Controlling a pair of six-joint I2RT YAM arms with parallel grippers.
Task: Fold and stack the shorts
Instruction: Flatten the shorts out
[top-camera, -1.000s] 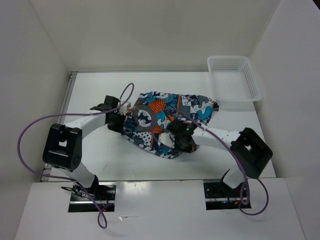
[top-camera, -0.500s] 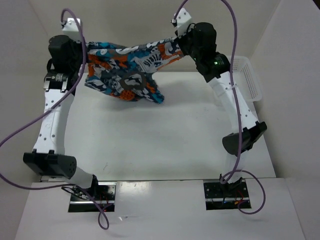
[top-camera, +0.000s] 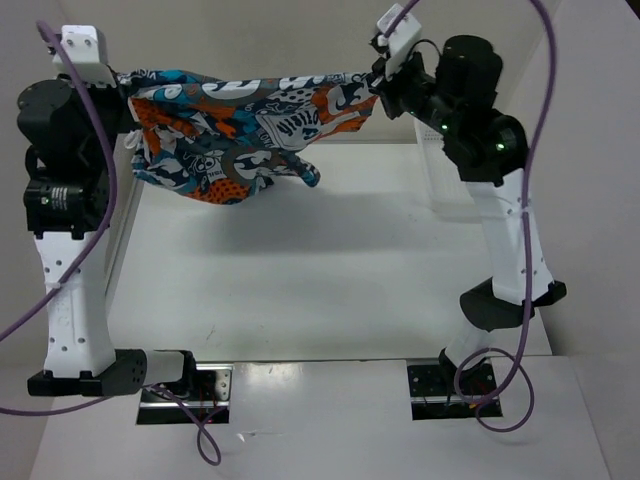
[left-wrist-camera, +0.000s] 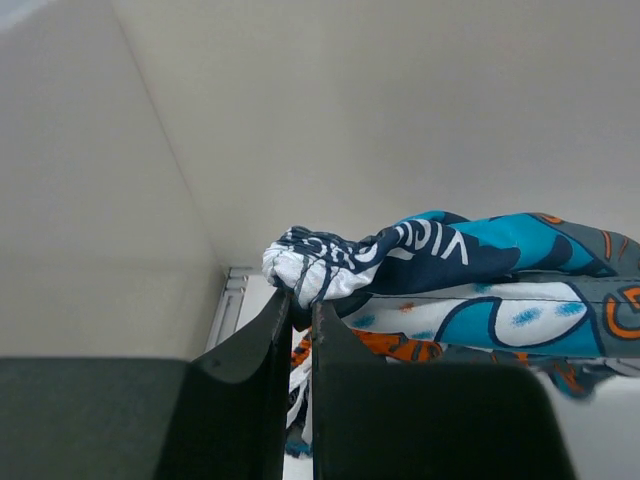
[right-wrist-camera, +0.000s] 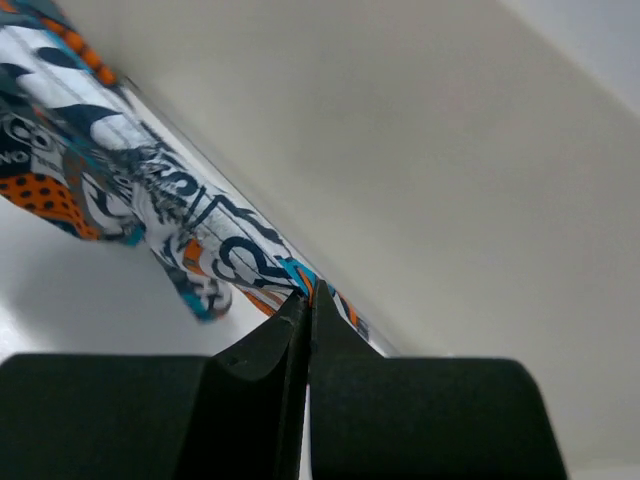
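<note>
Patchwork shorts stretched taut high over the far bench, left gripper clamped on one bunched end, right gripper pinching the other, hanging folds cut off in both wrist views

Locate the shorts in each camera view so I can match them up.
Top external: the shorts hang stretched across the upper part, between the left gripper and the right gripper, above the table.
Left wrist: shorts from centre to right edge, bunched corner pinched at the fingertips.
Right wrist: shorts from upper left down to centre, ending in the pinch.
Shared landmark: the pale back wall behind the fabric.
</note>
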